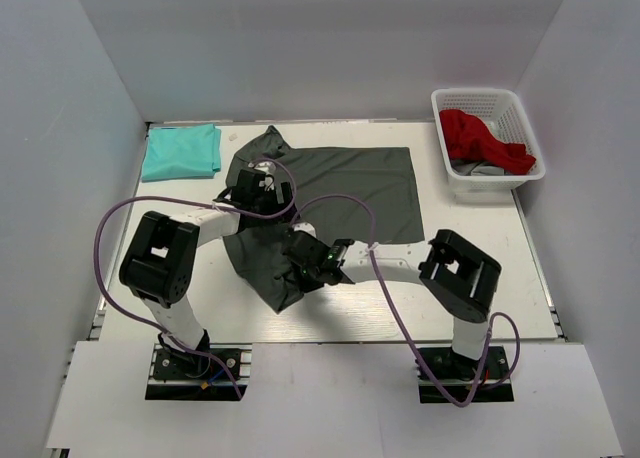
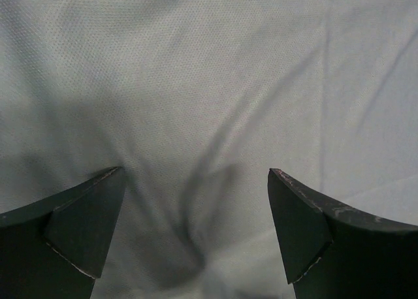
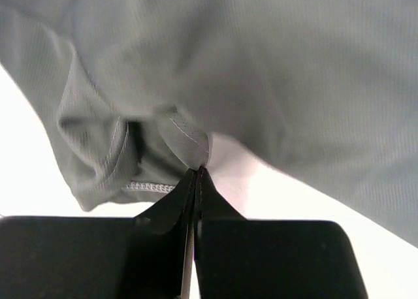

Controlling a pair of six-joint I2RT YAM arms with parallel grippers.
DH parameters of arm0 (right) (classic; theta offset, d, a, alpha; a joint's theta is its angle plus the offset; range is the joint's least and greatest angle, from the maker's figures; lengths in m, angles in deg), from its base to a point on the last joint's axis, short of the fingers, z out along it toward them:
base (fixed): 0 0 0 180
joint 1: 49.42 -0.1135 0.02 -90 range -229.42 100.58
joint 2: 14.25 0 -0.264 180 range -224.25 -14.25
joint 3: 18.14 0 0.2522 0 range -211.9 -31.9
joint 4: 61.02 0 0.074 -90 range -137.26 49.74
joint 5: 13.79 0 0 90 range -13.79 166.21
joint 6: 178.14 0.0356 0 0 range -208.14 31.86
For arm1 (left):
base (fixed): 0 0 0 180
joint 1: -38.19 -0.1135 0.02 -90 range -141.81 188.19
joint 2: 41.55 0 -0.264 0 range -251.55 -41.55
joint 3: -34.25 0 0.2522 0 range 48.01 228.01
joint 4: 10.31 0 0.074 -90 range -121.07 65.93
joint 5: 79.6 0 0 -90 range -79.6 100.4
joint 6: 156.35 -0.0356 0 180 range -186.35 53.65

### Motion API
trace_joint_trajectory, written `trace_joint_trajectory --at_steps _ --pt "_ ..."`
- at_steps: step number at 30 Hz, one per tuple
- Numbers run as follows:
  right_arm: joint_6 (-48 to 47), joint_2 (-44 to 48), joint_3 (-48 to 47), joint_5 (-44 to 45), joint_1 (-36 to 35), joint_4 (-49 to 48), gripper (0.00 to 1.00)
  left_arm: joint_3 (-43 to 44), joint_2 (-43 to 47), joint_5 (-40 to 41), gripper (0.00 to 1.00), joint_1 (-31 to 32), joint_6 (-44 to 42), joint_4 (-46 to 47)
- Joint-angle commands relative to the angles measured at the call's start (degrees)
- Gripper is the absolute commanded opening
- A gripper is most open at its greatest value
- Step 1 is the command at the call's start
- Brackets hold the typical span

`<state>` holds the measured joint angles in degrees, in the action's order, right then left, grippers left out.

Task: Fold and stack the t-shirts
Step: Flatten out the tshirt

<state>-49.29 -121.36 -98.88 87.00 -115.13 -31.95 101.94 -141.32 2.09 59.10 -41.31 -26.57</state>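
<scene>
Grey t-shirt (image 1: 370, 183): matt fine-mesh knit cloth; basket (image 1: 489, 137): white plastic lattice

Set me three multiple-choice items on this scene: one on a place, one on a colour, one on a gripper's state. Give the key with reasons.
1. Where on the table does the folded teal t-shirt lie?
A. near right corner
B. far left corner
C. dead centre

2. What colour is the garment lying on top in the white basket?
A. red
B. yellow
C. blue

3. How does the right gripper stand?
A. wide open above bare table
B. shut on nothing
C. shut on a fold of the dark grey t-shirt

Key:
1 B: the top view shows it flat by the far left corner.
2 A: red cloth fills the top of the basket.
3 C: the right wrist view shows the fingers closed with a hemmed grey fold pinched at their tips.
</scene>
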Motion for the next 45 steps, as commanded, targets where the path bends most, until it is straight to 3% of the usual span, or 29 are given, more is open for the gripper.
trace_joint_trajectory --at_steps 1,7,14,18,19,22,23,26,30,36,38,43,45 --pt "0.3 5.1 3.3 -0.7 -1.0 2.1 0.0 1.2 -0.3 0.9 1.0 0.3 -0.4 -0.8" --pt "1.1 11.9 10.3 -3.2 -2.0 2.3 0.0 0.0 -0.3 0.9 1.0 0.3 -1.0 -1.4" --pt "0.9 13.2 14.2 -7.7 -3.5 2.9 0.0 0.0 0.3 0.2 1.0 0.3 -2.8 -1.4" --pt "-1.2 15.9 16.5 -9.2 -4.5 2.1 0.21 -0.5 1.7 -3.5 1.0 0.3 -4.0 -1.4" --pt "-1.5 17.4 16.7 -8.6 -4.5 2.2 0.36 -1.3 2.3 -4.2 1.0 0.3 -4.0 -0.8" --pt "-2.7 21.1 17.4 -3.9 -4.7 1.0 0.54 -2.5 5.9 -7.0 1.0 0.3 -4.6 -0.1" --pt "-3.7 22.3 17.6 -3.2 -4.6 0.6 0.55 -3.2 6.9 -7.0 1.0 0.8 -4.6 -0.1" --pt "-8.2 24.3 17.5 -0.1 -4.7 -2.7 0.55 -3.8 11.2 -8.9 1.0 0.8 -5.2 -0.7" --pt "-11.3 22.1 14.8 1.3 -4.4 -5.5 0.48 -3.8 15.6 -8.9 1.0 0.8 -4.6 -2.0" --pt "-9.9 14.2 9.9 4.1 -4.1 -6.2 0.4 -5.7 23.1 -1.7 1.0 0.8 1.9 -8.2" --pt "-9.5 12.5 8.8 4.3 -3.8 -6.4 0.38 -7.9 25.7 1.4 1.0 0.8 4.7 -8.9" --pt "-9.8 7.5 5.6 0.7 -3.5 -7.9 0.38 -19.5 34.3 -0.7 1.0 0.8 13.4 -5.9" --pt "-10.3 6.6 4.7 -1.5 -3.2 -6.4 0.22 -20.1 36.3 0.9 1.0 0.8 14.0 -7.7"
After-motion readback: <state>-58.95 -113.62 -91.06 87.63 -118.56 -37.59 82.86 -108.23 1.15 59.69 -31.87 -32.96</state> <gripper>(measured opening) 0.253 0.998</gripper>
